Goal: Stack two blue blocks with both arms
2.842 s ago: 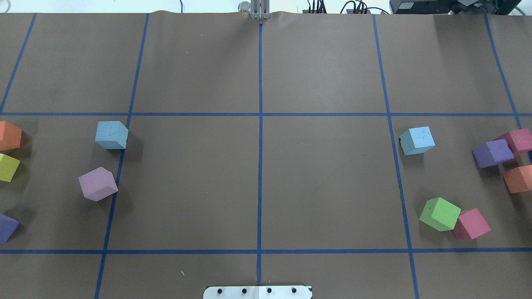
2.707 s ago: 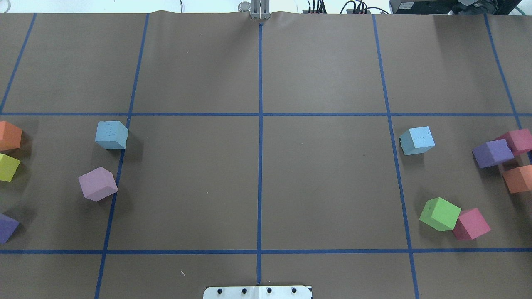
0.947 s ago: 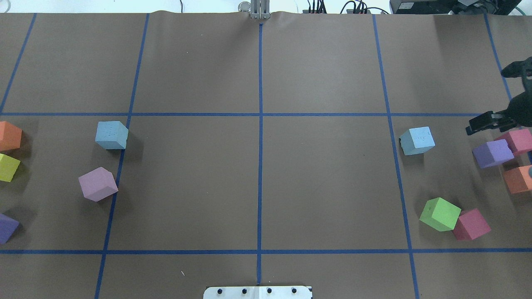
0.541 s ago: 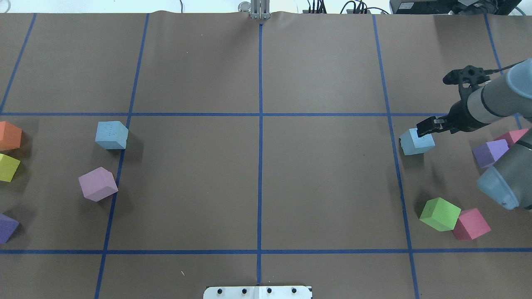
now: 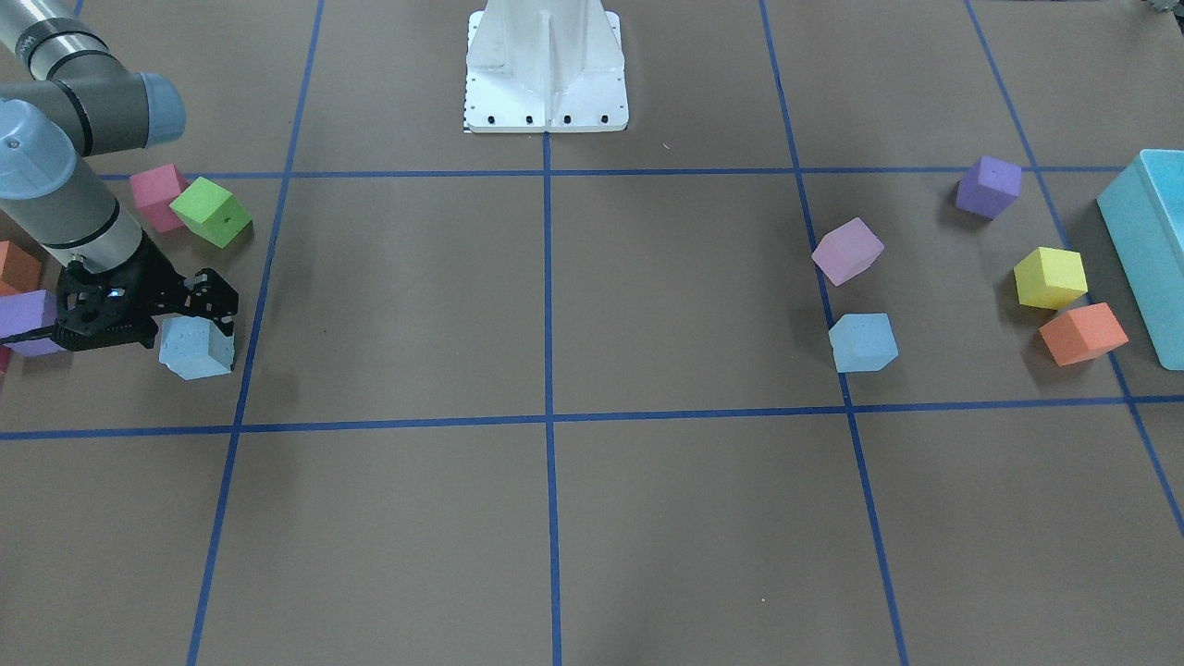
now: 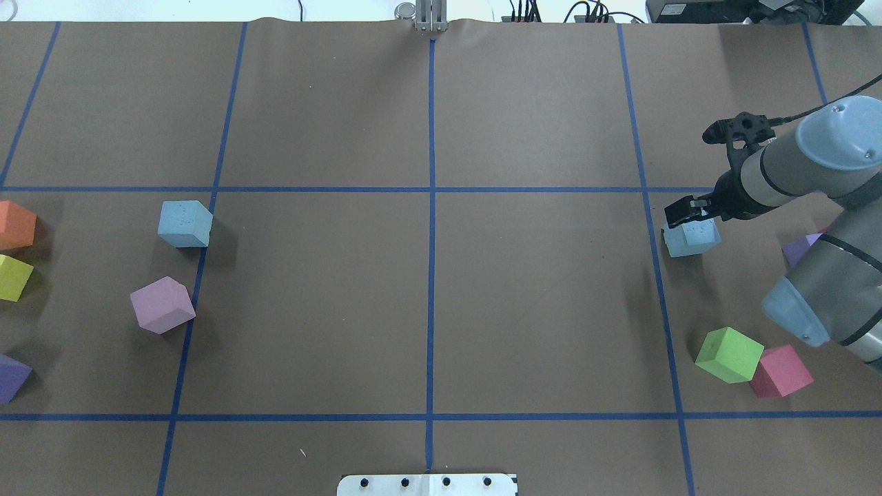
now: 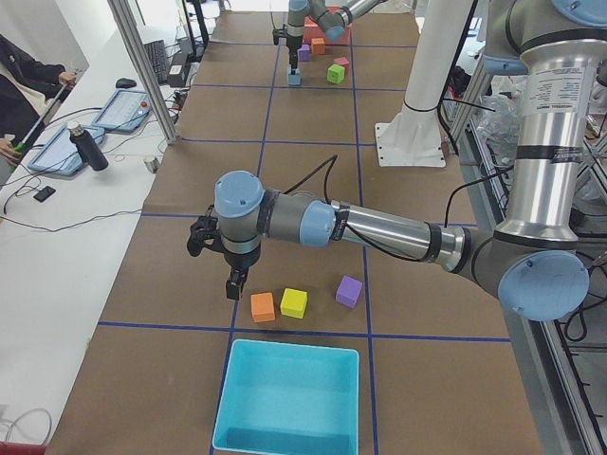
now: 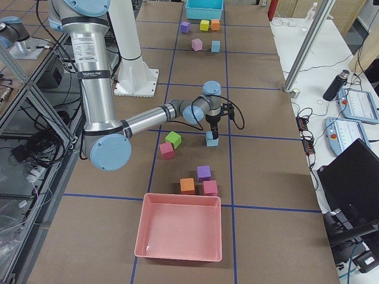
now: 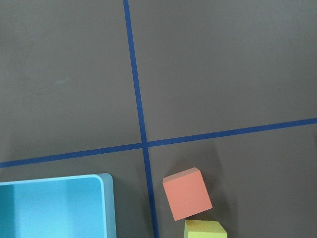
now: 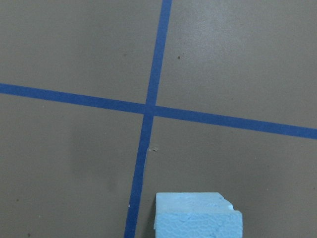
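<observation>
Meanwhile, at the left, the left blue block (image 6: 185, 224) has not moved and lies near the pale purple cube (image 6: 162, 305). The left gripper (image 7: 231, 282) hangs pointing down near the orange cube (image 7: 263, 306), its arm stretched low across the table; I cannot tell how its jaws stand. On the right, the right gripper (image 6: 691, 215) has swung in from the table's right edge and now points down over the right blue block (image 6: 692, 238), jaws spread and gripping nothing. The first pick looks imminent; no stacking has begun.
</observation>
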`<action>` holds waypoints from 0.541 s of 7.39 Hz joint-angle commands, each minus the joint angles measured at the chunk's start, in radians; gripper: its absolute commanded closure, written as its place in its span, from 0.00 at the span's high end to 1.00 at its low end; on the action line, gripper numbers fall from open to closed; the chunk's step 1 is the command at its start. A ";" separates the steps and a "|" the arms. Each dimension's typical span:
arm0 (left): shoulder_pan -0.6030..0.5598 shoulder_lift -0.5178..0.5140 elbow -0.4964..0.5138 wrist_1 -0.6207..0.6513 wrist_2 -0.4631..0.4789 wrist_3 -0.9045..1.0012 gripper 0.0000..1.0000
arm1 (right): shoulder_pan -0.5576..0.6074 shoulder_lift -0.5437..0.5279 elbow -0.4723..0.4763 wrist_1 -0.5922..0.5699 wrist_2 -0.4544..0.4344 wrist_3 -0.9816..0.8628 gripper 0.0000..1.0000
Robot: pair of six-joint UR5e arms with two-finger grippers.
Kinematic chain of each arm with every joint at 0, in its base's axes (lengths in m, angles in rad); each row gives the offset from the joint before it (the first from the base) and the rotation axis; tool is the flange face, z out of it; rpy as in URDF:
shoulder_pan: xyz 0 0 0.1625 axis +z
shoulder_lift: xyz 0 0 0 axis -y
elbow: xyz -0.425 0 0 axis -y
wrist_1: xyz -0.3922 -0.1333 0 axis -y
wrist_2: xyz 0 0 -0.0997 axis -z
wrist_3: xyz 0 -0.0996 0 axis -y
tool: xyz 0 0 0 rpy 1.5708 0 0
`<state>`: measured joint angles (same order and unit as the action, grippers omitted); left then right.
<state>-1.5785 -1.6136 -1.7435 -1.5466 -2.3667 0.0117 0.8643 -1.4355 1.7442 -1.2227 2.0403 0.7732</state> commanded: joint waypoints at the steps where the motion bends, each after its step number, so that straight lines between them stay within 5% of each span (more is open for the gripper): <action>1: 0.000 0.008 -0.001 -0.001 0.000 0.001 0.98 | -0.007 0.003 -0.023 0.000 -0.002 -0.003 1.00; 3: 0.000 0.009 -0.001 -0.001 0.000 0.001 0.98 | -0.033 0.006 -0.055 0.002 -0.018 -0.002 1.00; 4: 0.000 0.011 -0.001 -0.001 0.000 0.001 0.98 | -0.045 0.007 -0.066 0.002 -0.019 -0.003 0.67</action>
<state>-1.5785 -1.6045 -1.7441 -1.5478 -2.3669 0.0123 0.8356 -1.4303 1.6954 -1.2216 2.0261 0.7708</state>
